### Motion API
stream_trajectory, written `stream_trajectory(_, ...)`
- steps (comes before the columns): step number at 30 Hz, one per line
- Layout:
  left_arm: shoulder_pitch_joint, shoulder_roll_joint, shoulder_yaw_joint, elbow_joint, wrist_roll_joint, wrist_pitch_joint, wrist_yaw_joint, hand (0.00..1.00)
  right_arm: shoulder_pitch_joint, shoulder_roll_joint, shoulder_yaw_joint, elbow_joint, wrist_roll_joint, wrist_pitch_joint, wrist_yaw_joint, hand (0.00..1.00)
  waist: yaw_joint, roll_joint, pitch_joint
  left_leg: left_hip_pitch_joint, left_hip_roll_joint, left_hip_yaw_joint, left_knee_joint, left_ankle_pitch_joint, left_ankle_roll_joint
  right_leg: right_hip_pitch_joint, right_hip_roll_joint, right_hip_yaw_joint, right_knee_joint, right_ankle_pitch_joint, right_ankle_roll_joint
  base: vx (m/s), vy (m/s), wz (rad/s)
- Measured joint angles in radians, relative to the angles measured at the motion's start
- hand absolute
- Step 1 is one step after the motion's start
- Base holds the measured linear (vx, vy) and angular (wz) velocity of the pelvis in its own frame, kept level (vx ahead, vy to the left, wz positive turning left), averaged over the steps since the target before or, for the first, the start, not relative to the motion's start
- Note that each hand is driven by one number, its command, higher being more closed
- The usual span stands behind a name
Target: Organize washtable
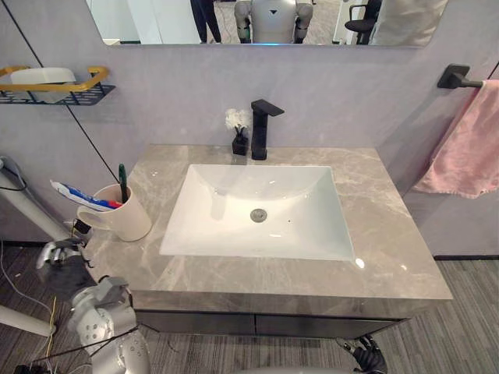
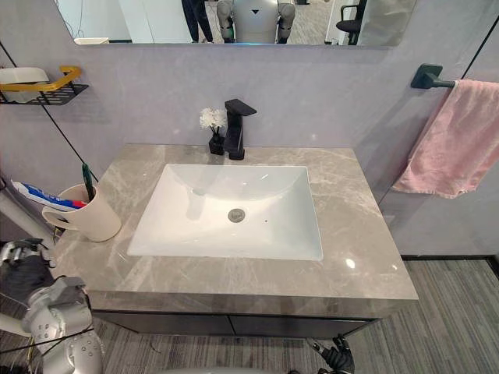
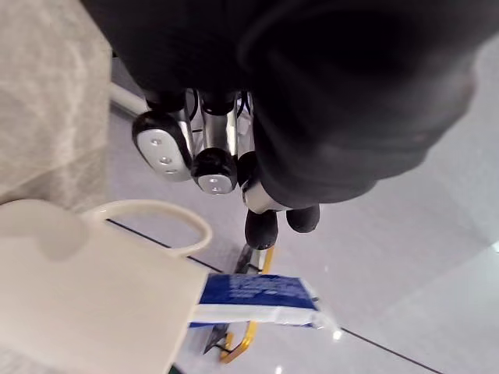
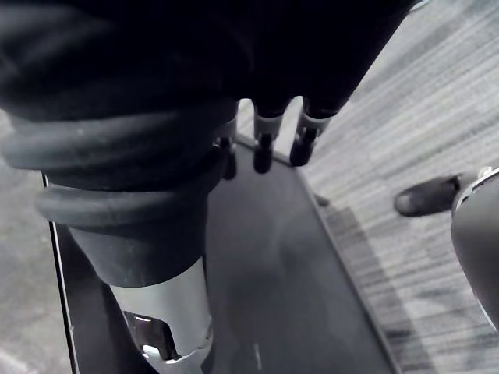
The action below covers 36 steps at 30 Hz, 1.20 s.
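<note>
1. Left hand sits closest in, low at 8 o'clock off the counter, fingers curled in and nearly closed, gripping nothing.
2. Just off those fingertips, up toward 2 o'clock in the head views, stands the cream mug, on the counter's left edge at 9 o'clock from the sink.
3. And look at the handle: it faces 8 o'clock, right back at that hand. The left wrist view shows it just beside the fingertips but apart from them, with no contact.
4. Out of the mug pokes a toothpaste tube, its long axis leaning away toward 10 o'clock, out past the rim. A green toothbrush stands nearly upright, pointing to 12.
5. Right hand hangs at 5 o'clock below the counter's front, fingers straight and empty, well apart from the mug.
6. Judgement call: the left is plainly the nearer hand, and the coming move probably turns on that short gap to the handle. That means a reach toward 2 o'clock, and the leaning tube just above the approach line is the thing to avoid knocking.
</note>
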Motion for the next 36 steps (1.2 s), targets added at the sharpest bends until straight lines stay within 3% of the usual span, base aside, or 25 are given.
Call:
stream_trajectory(5, -0.006, 0.014, -0.055, 0.109, 0.002, 0.018, -0.019, 1.00, 0.000, -0.001, 0.025, 0.007, -0.001, 0.000, 0.001, 0.00, -0.003, -0.011, -0.003, 0.001, 0.000, 0.012, -0.001, 0.000, 0.000, -0.002, 0.001, 0.003, 0.000, 0.000, 0.000, 0.00, -0.002, -0.02)
stream_trajectory(22, -0.034, 0.148, -0.062, 0.183, 0.053, 0.032, -0.045, 1.00, -0.027, -0.046, 0.041, 0.031, -0.030, 0.000, 0.003, 0.00, -0.004, -0.017, 0.002, -0.010, 0.000, 0.053, -0.011, 0.000, -0.001, -0.048, 0.007, 0.040, -0.006, 0.016, -0.003, -0.02, -0.011, -0.08)
stream_trajectory(36, -0.025, 0.260, -0.042, 0.226, 0.077, 0.041, -0.163, 1.00, -0.028, -0.068, 0.037, 0.031, -0.040, 0.004, 0.025, 0.00, -0.004, -0.012, 0.035, -0.030, 0.000, 0.084, -0.007, -0.001, 0.000, -0.087, 0.011, 0.058, -0.006, 0.032, -0.004, -0.03, -0.017, -0.07)
